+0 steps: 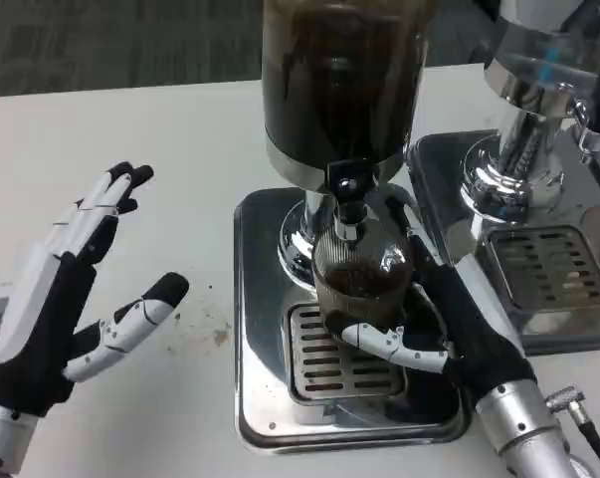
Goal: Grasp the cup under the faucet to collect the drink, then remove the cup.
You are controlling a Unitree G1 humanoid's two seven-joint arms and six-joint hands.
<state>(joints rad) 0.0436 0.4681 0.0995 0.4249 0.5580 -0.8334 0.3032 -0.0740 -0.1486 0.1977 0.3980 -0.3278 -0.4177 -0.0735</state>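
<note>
The clear ribbed plastic cup (357, 279), partly filled with dark drink, stands on the slotted metal drip grate (324, 360) directly beneath the black faucet (347, 199) of the dark-filled glass dispenser (339, 80). The right hand (434, 314) wraps around the cup from its right side, fingers curled across its lower front. The left hand (71, 289) hovers over the white table (180, 139) well to the left of the cup, fingers spread wide, holding nothing. A second chrome dispenser (528, 129) stands to the cup's right.
</note>
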